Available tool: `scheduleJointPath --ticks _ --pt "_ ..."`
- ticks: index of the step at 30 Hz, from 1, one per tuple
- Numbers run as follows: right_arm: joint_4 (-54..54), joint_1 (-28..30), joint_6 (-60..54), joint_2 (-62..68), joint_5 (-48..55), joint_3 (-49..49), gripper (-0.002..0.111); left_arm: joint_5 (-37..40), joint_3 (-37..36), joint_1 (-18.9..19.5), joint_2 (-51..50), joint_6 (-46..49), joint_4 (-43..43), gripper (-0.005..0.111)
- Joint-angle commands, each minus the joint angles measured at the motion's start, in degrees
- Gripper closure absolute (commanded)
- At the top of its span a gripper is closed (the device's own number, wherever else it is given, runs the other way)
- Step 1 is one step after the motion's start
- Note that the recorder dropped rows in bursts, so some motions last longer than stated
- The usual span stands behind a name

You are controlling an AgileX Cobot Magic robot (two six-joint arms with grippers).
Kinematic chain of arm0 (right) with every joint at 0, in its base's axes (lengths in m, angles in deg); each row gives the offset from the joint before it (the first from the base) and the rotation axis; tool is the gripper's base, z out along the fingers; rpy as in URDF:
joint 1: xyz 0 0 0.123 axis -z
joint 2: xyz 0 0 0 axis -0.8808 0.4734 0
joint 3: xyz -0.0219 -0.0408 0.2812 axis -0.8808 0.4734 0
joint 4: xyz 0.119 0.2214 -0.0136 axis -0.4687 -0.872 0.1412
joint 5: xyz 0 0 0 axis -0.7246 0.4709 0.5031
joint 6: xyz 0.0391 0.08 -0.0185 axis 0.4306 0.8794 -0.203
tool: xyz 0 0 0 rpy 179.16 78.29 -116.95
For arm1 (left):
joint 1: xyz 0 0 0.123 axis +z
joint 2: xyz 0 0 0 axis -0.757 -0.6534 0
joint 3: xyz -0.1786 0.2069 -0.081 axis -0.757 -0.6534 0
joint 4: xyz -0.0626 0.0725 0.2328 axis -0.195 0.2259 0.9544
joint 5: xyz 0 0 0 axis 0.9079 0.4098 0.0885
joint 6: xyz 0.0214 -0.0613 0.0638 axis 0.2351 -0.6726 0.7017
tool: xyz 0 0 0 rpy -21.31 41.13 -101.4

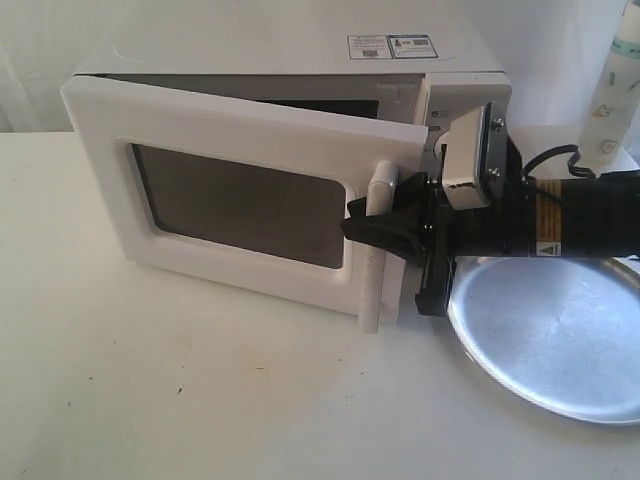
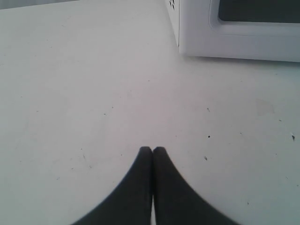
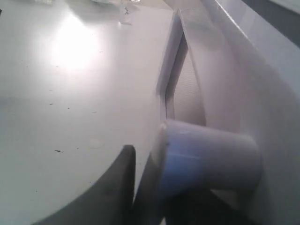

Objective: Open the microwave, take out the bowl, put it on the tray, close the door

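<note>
Exterior view: the right pincer [image 1: 368, 225] is clamped on the vertical white bar handle [image 1: 368, 288] of the white dark-windowed door [image 1: 240, 200]. The door is swung partly open on the one large white boxy microwave [image 1: 300, 50] (two stickers on top). One round shiny silver metal tray [image 1: 560, 345] lies just beside it, under that arm. Over the speckled white surface [image 1: 200, 400], the left pincer [image 2: 152, 152] hovers pressed closed and empty.

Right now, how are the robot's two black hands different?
The left black hand is shut on nothing, its fingers pressed together; the right black hand is clamped around the vertical white bar handle of the white microwave door. The left hand is over bare white table, apart from the door; the right hand touches the partly open door. Both have dark fingers.
</note>
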Motion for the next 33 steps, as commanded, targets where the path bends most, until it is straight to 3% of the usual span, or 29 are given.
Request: scheduleJointPath --ticks 1,8,10,14,18,25,33 --pt "1.0 -2.3 -0.5 -1.9 -8.3 -1.4 0.106 0.2 0.2 -0.3 0.1 0.0 -0.5 0.107" --pt "2.5 -2.1 0.2 -2.2 -8.3 -1.4 0.074 0.2 0.2 -0.3 0.1 0.0 -0.5 0.107" --pt "6.4 -2.1 2.3 -2.6 -8.3 -1.4 0.070 0.2 0.2 -0.3 0.1 0.0 -0.5 0.107" --pt "17.9 -2.1 11.2 -4.2 -6.6 -1.4 0.070 0.2 0.2 -0.3 0.1 0.0 -0.5 0.107" --pt "19.2 -2.1 25.5 -5.6 -0.2 -0.5 0.070 0.2 0.2 -0.3 0.1 0.0 -0.5 0.107" --pt "19.2 -2.1 28.0 -7.8 12.6 3.3 0.070 0.2 0.2 -0.3 0.1 0.0 -0.5 0.107" --pt "19.2 -2.1 27.9 -8.6 10.5 6.4 0.070 0.2 0.2 -0.3 0.1 0.0 -0.5 0.107"
